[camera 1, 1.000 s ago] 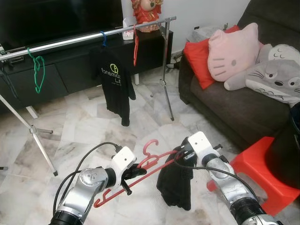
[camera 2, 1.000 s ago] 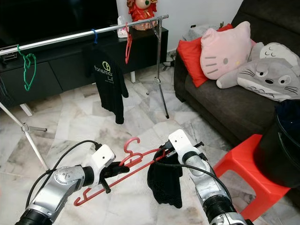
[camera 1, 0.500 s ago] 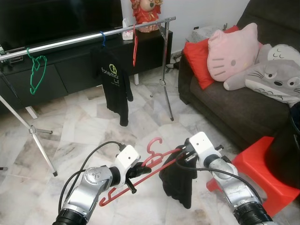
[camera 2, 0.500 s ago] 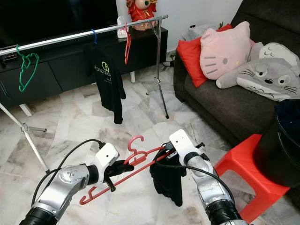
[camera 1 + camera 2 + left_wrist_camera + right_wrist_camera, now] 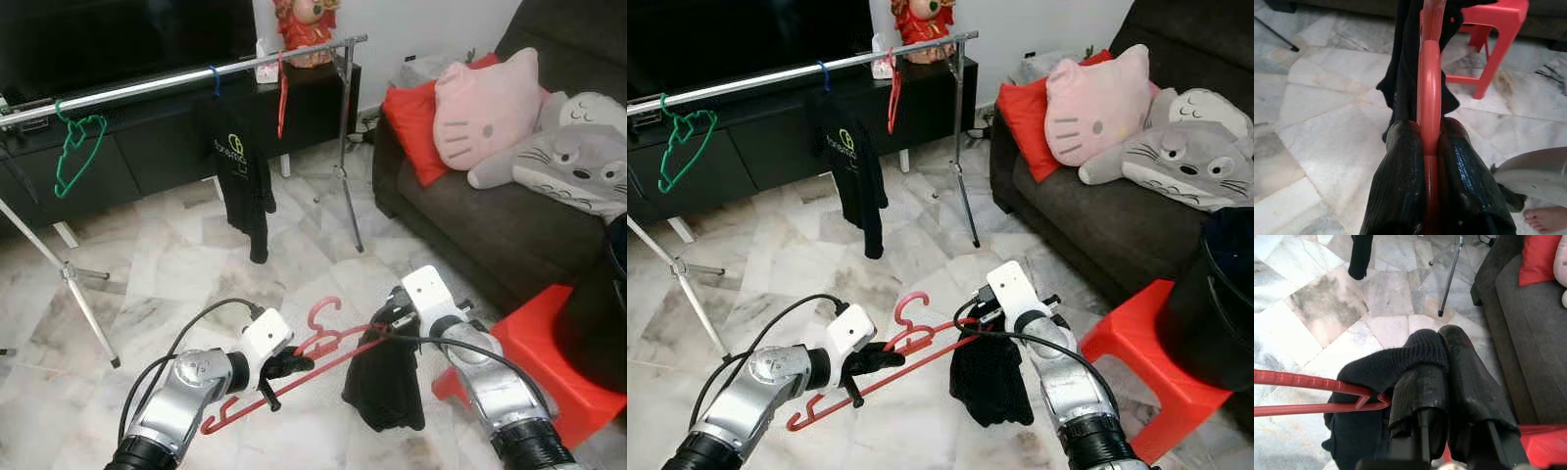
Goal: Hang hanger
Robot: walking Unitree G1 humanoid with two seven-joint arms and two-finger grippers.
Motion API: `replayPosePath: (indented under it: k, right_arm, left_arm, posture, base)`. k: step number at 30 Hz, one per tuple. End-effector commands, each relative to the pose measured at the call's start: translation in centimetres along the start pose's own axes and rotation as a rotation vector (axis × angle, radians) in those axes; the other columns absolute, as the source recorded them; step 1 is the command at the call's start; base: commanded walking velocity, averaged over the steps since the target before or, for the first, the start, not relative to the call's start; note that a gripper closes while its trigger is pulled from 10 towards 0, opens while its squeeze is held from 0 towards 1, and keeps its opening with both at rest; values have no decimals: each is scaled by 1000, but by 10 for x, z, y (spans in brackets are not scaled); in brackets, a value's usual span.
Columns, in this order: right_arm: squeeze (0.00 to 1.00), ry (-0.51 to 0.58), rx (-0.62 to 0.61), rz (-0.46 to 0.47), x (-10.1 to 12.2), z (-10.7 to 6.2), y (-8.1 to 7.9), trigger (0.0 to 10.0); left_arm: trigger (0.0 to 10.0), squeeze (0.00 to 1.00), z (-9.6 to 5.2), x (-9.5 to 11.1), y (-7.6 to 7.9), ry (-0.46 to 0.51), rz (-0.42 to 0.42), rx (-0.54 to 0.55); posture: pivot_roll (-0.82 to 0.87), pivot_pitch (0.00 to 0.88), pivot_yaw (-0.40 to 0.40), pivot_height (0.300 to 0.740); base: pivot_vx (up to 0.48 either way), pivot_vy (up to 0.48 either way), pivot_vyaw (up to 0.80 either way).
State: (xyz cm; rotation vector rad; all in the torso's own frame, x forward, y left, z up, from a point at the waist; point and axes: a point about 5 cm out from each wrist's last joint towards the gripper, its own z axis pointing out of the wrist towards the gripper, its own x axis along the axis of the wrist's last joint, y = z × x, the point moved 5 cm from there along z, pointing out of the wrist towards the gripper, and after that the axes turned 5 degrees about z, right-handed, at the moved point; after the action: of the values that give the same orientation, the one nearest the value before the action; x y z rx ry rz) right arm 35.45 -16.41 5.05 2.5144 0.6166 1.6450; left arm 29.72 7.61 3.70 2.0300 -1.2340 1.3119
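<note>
— Low before us, head view: our left gripper pinches the red plastic hanger mid-bar, keeping it tilted.
— Left wrist: clamped on it. Right wrist: our right gripper pinches the black knitted garment onto the hanger's end.

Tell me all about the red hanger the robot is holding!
The red hanger looks like thin plastic with a curled hook on top. It hangs tilted in the air above the marble floor. The left gripper pinches it near the hook. A black garment droops from its far end, where the right gripper is clamped on the cloth.
</note>
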Motion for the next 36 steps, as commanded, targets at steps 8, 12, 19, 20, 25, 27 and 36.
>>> replayPosePath:
  k: [8,12,19,20,25,27,36]
  right_arm:
    - [0,6,11,12,5,-6,-2,10000]
    - [0,2,21,12,5,-7,-3,10000]
    - [0,8,30,-9,8,-7,-3,10000]
    - [0,9,28,-13,9,-7,-2,10000]
    - [0,19,29,-36,14,-5,0,10000]
    - [0,28,34,-39,17,-5,-1,10000]
    - [0,72,55,14,34,-9,-10,10000]
  left_arm:
    - [10000,0,2,8,-18,17,-5,108]
    - [10000,0,3,11,-14,41,-29,78]
    - [10000,0,-3,16,5,81,-80,-72]
    - [10000,0,-5,16,6,78,-78,-85]
    - [10000,0,-9,17,7,91,-86,-118]
    - [10000,0,-8,19,6,100,-91,-109]
    - [10000,0,6,12,-12,36,-64,50]
  posture:
    - [-133,0,3,740]
    - [-135,0,4,740]
    - [-132,0,6,740]
    - [-132,0,7,740]
    - [-132,0,8,740]
    - [-130,0,7,740]
    - [-134,0,6,740]
  base:
    - [0,0,0]
    - [0,0,0]
    - [0,0,0]
    - [0,0,0]
    - [0,0,0]
    - [0,0,0]
    - [0,0,0]
